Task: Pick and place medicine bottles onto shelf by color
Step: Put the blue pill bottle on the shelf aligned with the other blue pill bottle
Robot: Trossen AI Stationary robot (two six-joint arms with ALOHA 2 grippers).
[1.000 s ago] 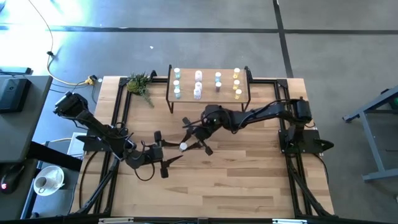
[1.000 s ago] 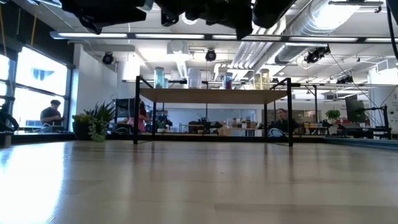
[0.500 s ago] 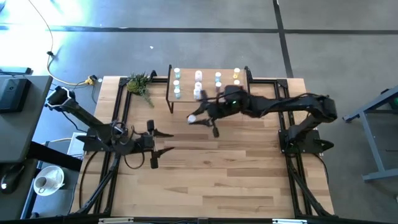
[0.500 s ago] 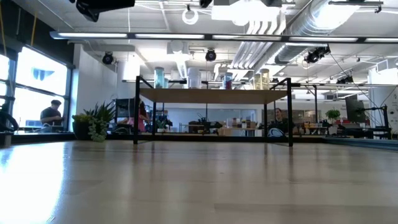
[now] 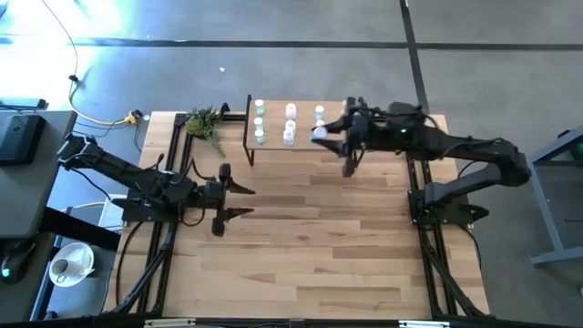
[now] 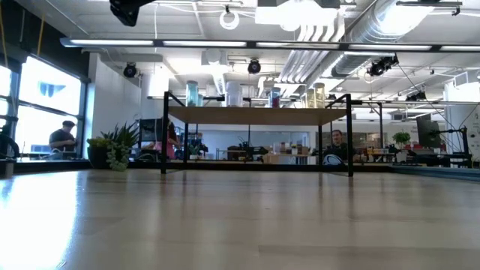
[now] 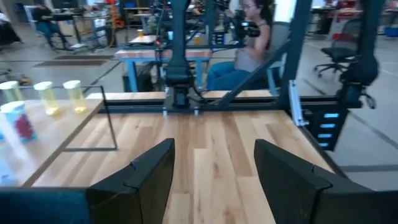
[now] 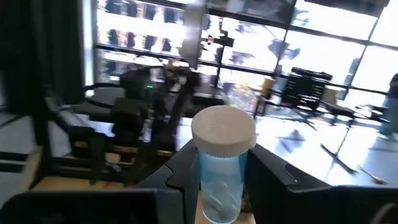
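Carrying a light blue bottle clamped upright between its fingers, the right gripper hangs over the shelf, just beside the blue bottles at the board's front edge, right of centre. That hold suits setting it down on its base with its own colour. White, teal and yellow bottles stand in separate columns on the board. The left gripper waits near the table's left edge, fingers apart and empty.

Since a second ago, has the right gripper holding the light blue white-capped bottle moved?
Yes. The right gripper, shut on the light blue bottle, travelled from mid-table up to the light-wood shelf, over its right part.
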